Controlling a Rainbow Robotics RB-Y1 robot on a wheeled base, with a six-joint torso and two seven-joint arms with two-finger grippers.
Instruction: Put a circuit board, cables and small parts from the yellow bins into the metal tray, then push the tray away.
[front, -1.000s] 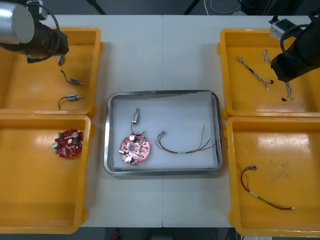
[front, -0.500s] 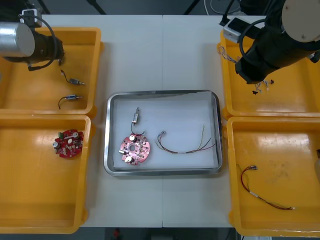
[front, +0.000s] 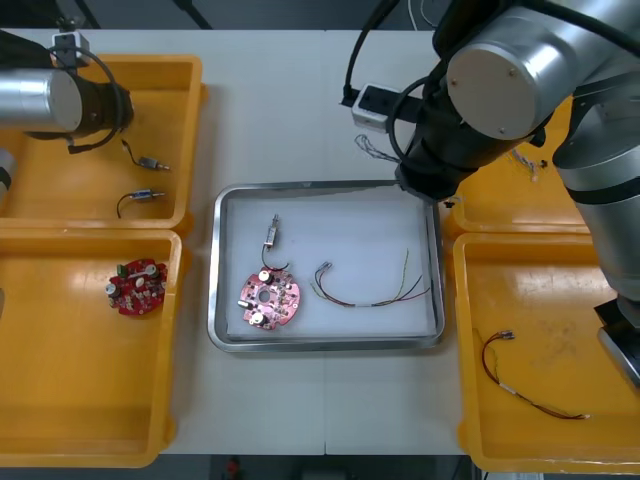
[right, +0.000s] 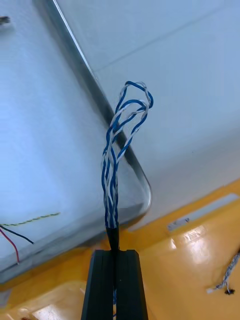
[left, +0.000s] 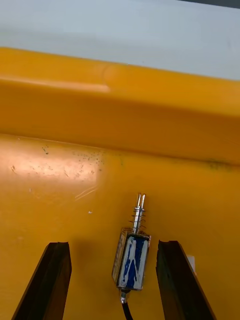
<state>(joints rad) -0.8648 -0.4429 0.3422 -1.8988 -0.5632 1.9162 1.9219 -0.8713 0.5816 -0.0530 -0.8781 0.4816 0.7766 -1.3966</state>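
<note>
Right gripper (right: 116, 254): fingers clamped on a twisted blue and white cable (right: 118, 150), gripped at its black sleeve. The looped free end stood out past the fingertips, over the far right corner of the metal tray (front: 325, 187). The right arm (front: 500, 80) hung above that corner, just beside the far right bin (front: 500, 205).

Left gripper (left: 114, 247): fingers spread wide, holding nothing, low over the floor of the far left bin (front: 60, 180). One small metal part (left: 131, 256) lay between them, with a gap on each side.

Counts:
- Yellow bins: four, two on each side.
- Tray: one, white inside, between the bins.
- Circuit boards: two, round and red. One board (front: 268, 300) sat in the tray's near left corner, a second board (front: 136, 287) in the near left bin (front: 80, 380).
- Small metal parts: one part (front: 271, 233) in the tray; three more parts (front: 150, 163) in the far left bin. The one between the fingers was among these.
- Cables: four. The held one; a second twisted cable (right: 229, 275) in the far right bin; a thin multi-strand cable (front: 370, 292) in the tray; a red and yellow cable (front: 530, 390) in the near right bin (front: 560, 300).

Surface: light table (front: 300, 100), with dark floor beyond its far edge.
</note>
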